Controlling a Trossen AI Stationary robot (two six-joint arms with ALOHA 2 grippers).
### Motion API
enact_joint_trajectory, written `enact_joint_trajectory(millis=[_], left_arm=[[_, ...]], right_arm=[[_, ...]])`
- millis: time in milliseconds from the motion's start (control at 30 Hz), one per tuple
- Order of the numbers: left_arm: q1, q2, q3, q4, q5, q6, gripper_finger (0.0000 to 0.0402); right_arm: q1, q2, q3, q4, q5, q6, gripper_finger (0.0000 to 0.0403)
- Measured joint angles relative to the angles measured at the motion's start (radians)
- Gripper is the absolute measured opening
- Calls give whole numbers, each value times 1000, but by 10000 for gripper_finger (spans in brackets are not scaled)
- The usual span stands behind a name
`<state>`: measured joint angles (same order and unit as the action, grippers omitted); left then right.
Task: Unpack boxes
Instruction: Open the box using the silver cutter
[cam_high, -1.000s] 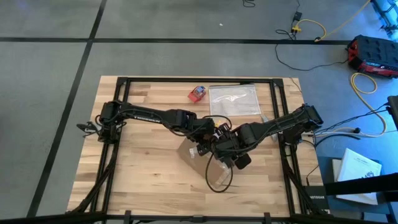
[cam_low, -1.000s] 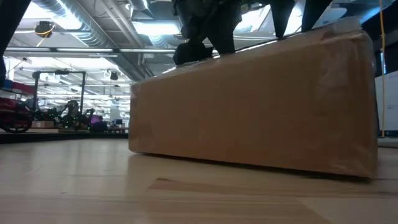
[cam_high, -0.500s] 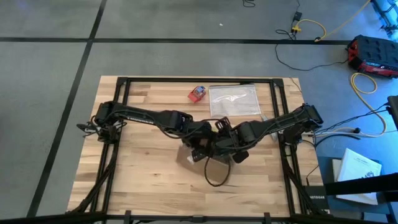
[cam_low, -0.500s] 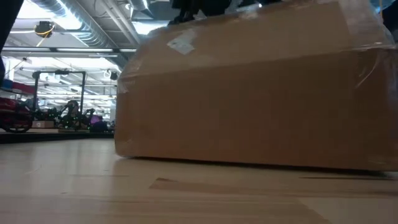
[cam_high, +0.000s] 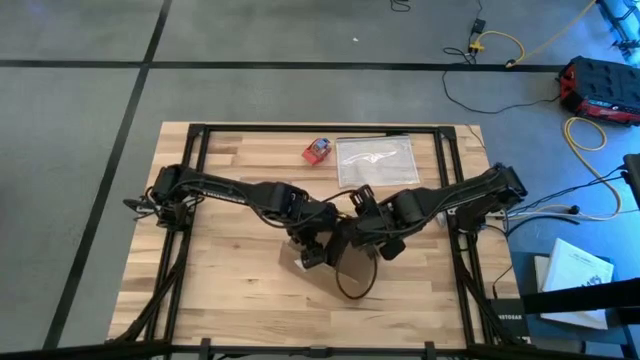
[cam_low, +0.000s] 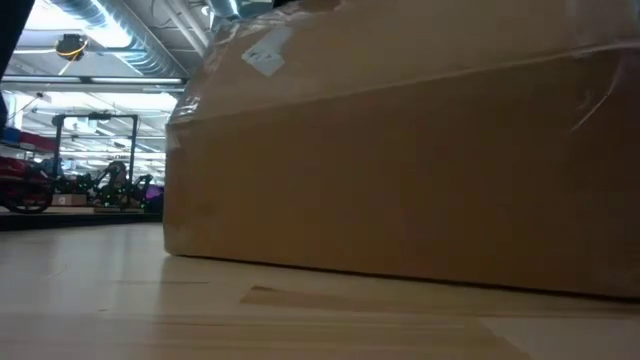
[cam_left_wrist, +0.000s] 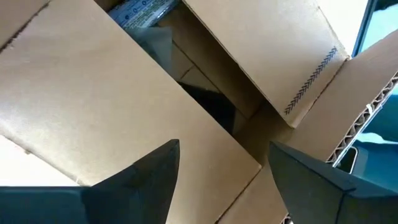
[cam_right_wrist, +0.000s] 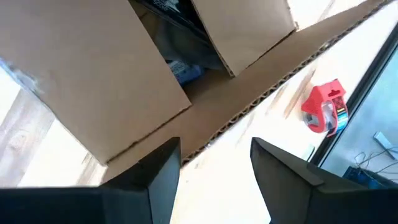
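The brown cardboard box (cam_low: 420, 150) fills the low view, resting on the table with its taped top slanting. In the high view only a corner (cam_high: 292, 255) shows under both arms at the table's middle. Its flaps stand open, and a blue printed packet (cam_left_wrist: 140, 12) lies inside. My left gripper (cam_left_wrist: 224, 149) points down over the opening, open, with a large flap (cam_left_wrist: 124, 106) running between its fingers. My right gripper (cam_right_wrist: 217, 146) is open too, astride the corrugated edge (cam_right_wrist: 249, 109) of another flap, with bare table beyond. My left gripper comes from above, its fingers wide apart on either side of the large flap's free edge (cam_left_wrist: 249, 155). One finger (cam_left_wrist: 149, 174) lies over the flap's face; I cannot tell whether it touches. My right gripper comes from above, slanting. One finger (cam_right_wrist: 158, 168) meets the low end of the flap's corrugated edge (cam_right_wrist: 186, 155); the other (cam_right_wrist: 280, 168) stands over the table. The flap is not pinched.
A red-and-blue tape dispenser (cam_high: 318, 150) and a clear plastic bag (cam_high: 375, 160) lie near the table's far edge. A black cable loop (cam_high: 350, 280) hangs toward the near side. Bare wood lies to the left and right of the arms.
The box has slid toward the table's near and left edges and turned, growing larger in the low view. My left gripper has gone the same way, toward the near-left, rising a little. Neither gripper's finger gap has changed.
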<state>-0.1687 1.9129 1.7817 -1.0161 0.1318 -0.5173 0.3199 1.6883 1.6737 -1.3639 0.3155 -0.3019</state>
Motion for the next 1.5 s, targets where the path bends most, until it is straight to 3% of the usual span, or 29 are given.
enact_joint_trajectory(millis=[600, 933, 1067, 1267, 1500], left_arm=[[-58, 0, -1, 10, -7, 0, 234], [-111, 1, -2, 0, -209, 37, 234], [-113, 2, -3, 1, -232, 30, 234], [-122, 2, -2, 2, -235, 27, 234], [-128, 2, -3, 9, -159, 44, 234]], right_arm=[[0, -13, 0, 8, 52, 59, 181], [-7, -19, -51, 83, 36, 92, 181], [-6, -27, -107, 119, 33, 117, 181], [-5, -37, -130, 147, 40, 139, 181], [-6, -79, -148, 163, 68, 172, 181]])
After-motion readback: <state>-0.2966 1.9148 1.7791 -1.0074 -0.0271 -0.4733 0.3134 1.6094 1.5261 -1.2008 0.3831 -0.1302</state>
